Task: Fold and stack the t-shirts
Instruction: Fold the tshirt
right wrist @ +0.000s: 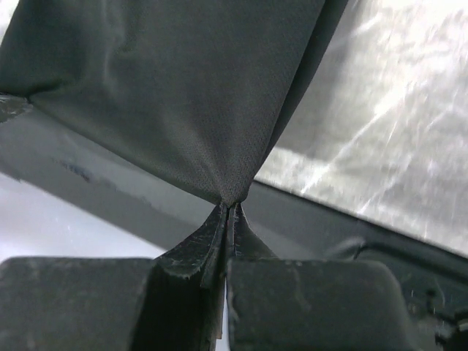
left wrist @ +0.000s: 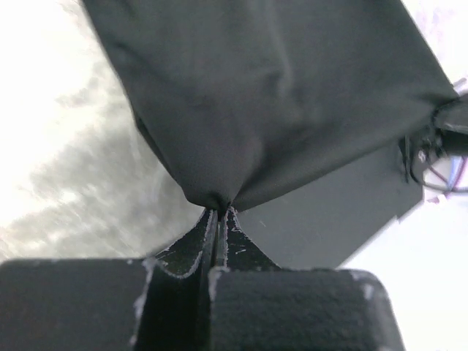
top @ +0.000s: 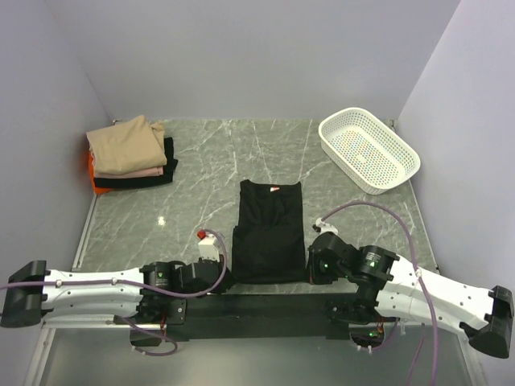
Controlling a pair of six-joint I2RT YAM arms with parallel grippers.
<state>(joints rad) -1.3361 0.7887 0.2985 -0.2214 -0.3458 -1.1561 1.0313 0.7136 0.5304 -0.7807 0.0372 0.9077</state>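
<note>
One narrow black t-shirt with a pink tag lies at 6 o'clock. The left gripper and right gripper each pinch a near corner. Four folded t-shirts pile at 10 o'clock.

The table has a grey-green top with white marble veins, and a small bright spot of light reflects on its left part. Plain pale lilac-grey walls close it in: the back wall, left wall and right wall. A white perforated basket stands in its far right corner.
</note>
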